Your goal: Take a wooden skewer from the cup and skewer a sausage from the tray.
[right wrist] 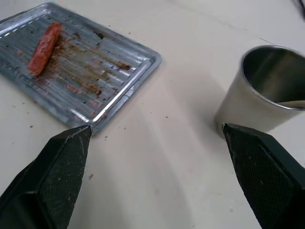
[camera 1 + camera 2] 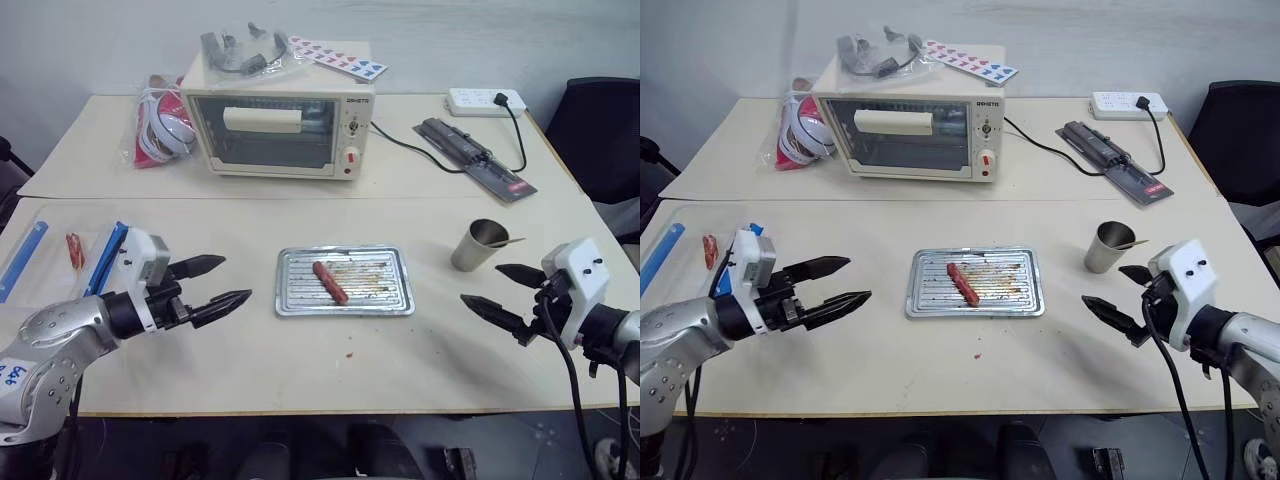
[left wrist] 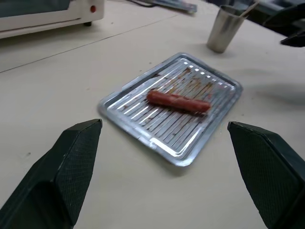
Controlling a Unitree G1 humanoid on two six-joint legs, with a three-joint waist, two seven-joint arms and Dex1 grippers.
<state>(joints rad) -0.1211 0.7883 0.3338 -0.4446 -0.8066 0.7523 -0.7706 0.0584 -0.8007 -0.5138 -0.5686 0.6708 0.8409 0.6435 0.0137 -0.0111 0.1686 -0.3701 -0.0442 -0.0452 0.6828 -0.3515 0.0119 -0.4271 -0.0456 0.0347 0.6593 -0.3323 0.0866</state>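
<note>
The sausage [image 2: 329, 282] lies diagonally in the tray [image 2: 345, 307]. The wooden skewer [image 2: 507, 242] leans rightward from the cup [image 2: 480, 245]. Both the left gripper [image 2: 222, 283] and the right gripper [image 2: 505, 295] are spread apart, empty.

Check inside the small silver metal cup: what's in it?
The small silver metal cup holds one thin pale wooden skewer, its end poking over the rim towards the open right gripper. The skewer's lower part and the cup's bottom are hidden by the wall.

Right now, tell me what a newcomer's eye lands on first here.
The sausage lying alone on the stained tray at the table's centre. Either side, the left gripper and right gripper hang open and empty. The cup, holding the wooden skewer, stands by the right gripper.
</note>
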